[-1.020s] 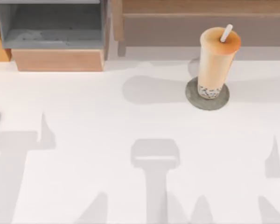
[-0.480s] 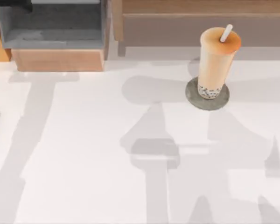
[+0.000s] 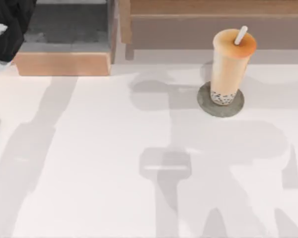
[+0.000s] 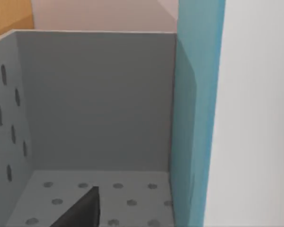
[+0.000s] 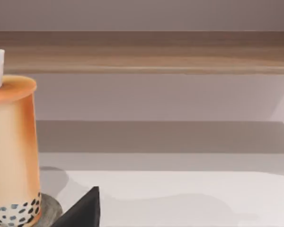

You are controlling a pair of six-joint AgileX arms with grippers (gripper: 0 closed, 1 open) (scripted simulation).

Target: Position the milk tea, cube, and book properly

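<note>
The milk tea (image 3: 229, 67) stands upright on the grey disc (image 3: 220, 103) at the worktop's (image 3: 114, 158) far right — long axis vertical, white straw (image 3: 241, 34) tilted toward the right — just in front of the wooden shelf (image 3: 213, 20); it has not shifted from a second ago. At the far left, the left arm (image 3: 10, 25) has come in over the grey bin (image 3: 64, 29) since half a second ago, cut off by the edge. From the left wrist a teal and white slab (image 4: 199, 118) stands against the bin's wall — whether either arm's jaws are spread, I cannot tell.
</note>
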